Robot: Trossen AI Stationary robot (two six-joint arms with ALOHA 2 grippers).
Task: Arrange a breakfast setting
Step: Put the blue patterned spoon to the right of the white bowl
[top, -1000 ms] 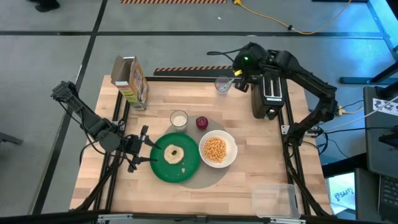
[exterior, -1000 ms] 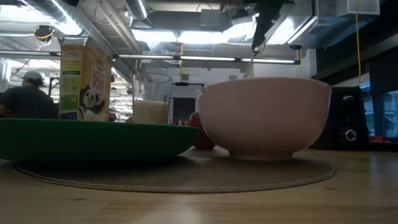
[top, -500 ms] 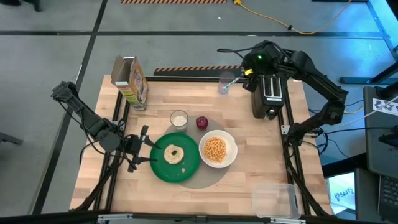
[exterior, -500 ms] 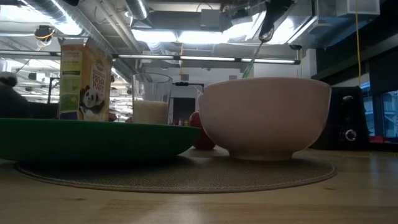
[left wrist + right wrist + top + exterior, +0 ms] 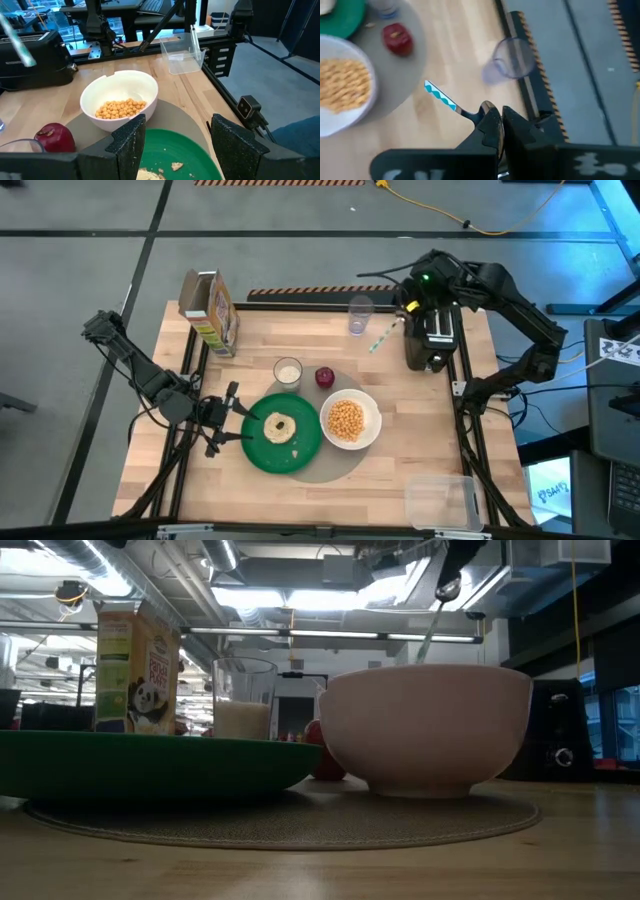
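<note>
The right gripper (image 5: 402,315) is up in the air in the upper right of the high view, next to the black toaster (image 5: 432,332). Its fingers (image 5: 490,125) are shut tight on the bowl end of the silver spoon with a blue and white handle (image 5: 381,337). The handle hangs down and points toward the middle of the wooden counter (image 5: 400,440). An empty clear glass (image 5: 359,316) stands just beside the spoon.

The left gripper (image 5: 228,420) is at the left edge of the round green plate (image 5: 300,452). Its fingers (image 5: 131,142) are part open. I cannot tell if they touch the plate.

The pale bagel (image 5: 279,427) lies on the plate. The plate and the white bowl of yellow cereal (image 5: 349,421) rest on the round grey mat (image 5: 335,465). The red apple (image 5: 325,376) and the small glass of milk (image 5: 288,371) stand just above them. A cereal box (image 5: 208,311) stands in the upper left of the counter.
</note>
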